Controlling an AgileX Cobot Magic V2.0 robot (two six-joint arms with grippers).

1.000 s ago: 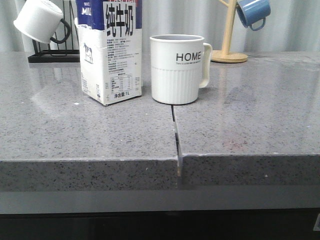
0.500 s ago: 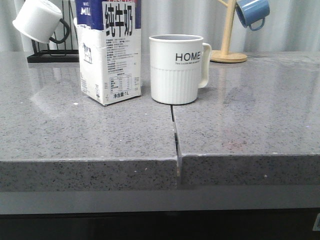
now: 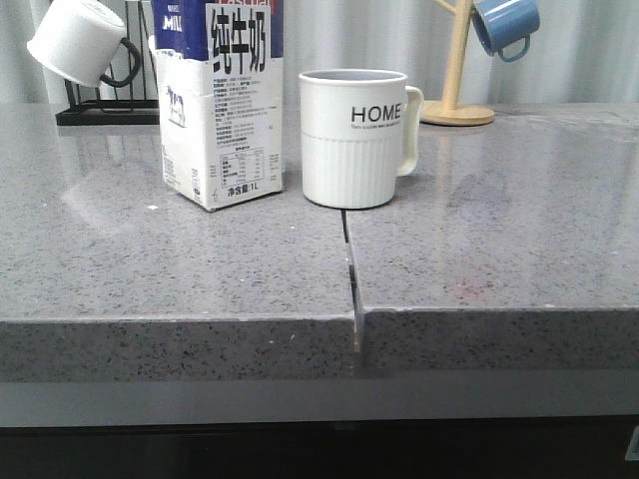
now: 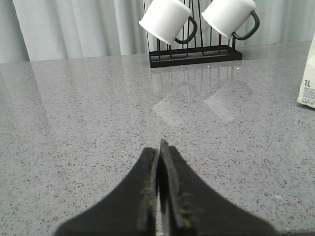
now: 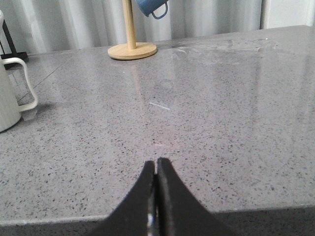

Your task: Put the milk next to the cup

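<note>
The milk (image 3: 222,105), a tall white carton with a blue top and black Chinese characters, stands upright on the grey counter just left of the cup (image 3: 354,138), a white ribbed mug lettered "HOME" with its handle to the right. A narrow gap separates them. A corner of the milk (image 4: 307,88) shows in the left wrist view; part of the cup (image 5: 11,96) shows in the right wrist view. My left gripper (image 4: 159,147) is shut and empty over the counter's front left. My right gripper (image 5: 156,164) is shut and empty near the front edge, right of the cup.
A black rack (image 3: 105,105) with white black-handled mugs (image 4: 167,20) stands at the back left. A wooden mug tree (image 3: 456,65) with a blue mug (image 3: 506,25) stands at the back right. A seam (image 3: 350,269) runs down the counter's middle to its front edge.
</note>
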